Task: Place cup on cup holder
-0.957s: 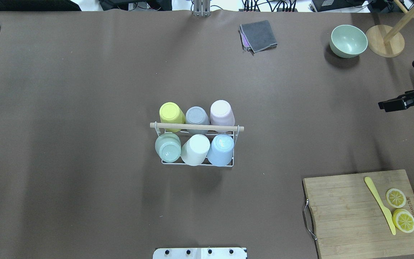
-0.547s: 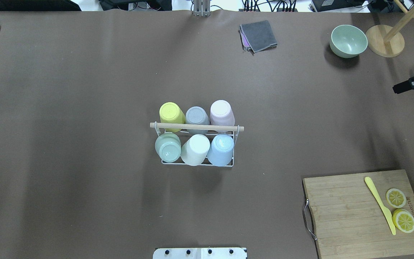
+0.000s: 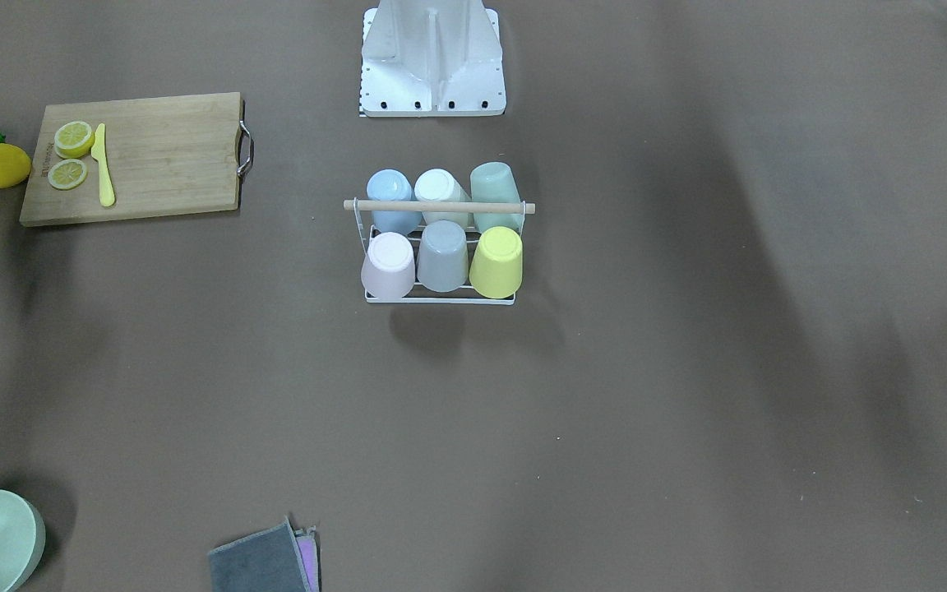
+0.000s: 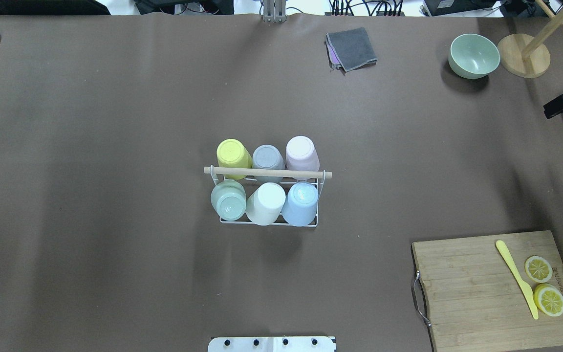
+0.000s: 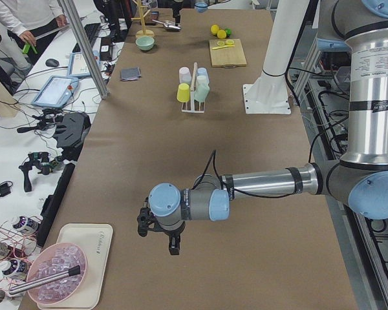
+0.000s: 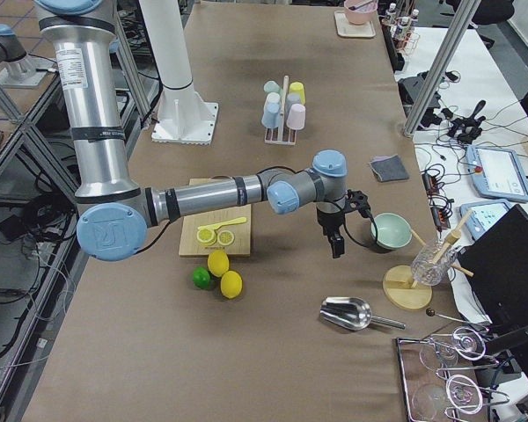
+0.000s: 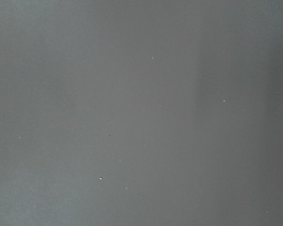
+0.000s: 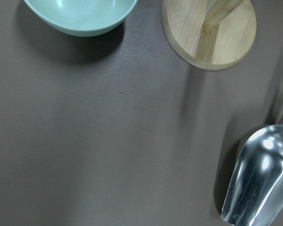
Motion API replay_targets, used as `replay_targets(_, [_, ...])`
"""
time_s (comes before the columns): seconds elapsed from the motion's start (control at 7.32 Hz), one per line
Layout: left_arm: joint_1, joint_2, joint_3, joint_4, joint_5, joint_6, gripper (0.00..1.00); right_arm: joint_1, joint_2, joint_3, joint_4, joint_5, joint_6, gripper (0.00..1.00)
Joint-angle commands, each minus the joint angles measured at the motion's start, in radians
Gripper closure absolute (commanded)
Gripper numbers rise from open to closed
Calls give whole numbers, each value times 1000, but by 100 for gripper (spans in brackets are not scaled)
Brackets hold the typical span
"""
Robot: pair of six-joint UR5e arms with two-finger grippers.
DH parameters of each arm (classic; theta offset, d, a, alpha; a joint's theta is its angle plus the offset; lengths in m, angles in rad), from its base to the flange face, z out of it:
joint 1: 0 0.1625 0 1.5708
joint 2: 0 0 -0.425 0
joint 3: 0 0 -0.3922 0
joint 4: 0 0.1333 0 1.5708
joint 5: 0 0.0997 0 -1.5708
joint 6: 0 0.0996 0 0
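holder (image 4: 268, 172): mid-desk (image 4: 115, 146), upright, rod handle across top.
cups (image 4: 266, 203): six, upside down on holder pegs; yellow, grey, pink in far row, green, white, blue in near row, as seen from overhead.
right hand (image 6: 337, 244): at desk's right end, well apart from holder, pointing down over bare desk between bowl (image 4: 474, 55), wooden stand base (image 4: 523, 55) and metal scoop (image 8: 259, 179); open or closed, cannot tell.
left hand (image 5: 172, 245): at desk's left end, low over bare desk near tray (image 5: 102, 258); grip state, cannot tell.
board (image 4: 472, 283): near right corner, carrying yellow knife (image 4: 516, 278) and lemon slices (image 4: 538, 269).
cloth (image 4: 352, 48): folded, by far edge.
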Motion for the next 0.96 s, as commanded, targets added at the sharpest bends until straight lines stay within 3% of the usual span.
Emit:
replay_targets(0.0, [0, -20, 13, 10, 0, -5, 2, 9, -32, -1, -16, 105, 5, 1])
replay_targets(0.41, [-2, -4, 9, 5, -3, -2, 2, 28, -102, 4, -8, 210, -1, 1])
replay_targets(0.82, [-3, 19, 7, 5, -58, -2, 2, 71, -134, 5, -18, 224, -3, 1])
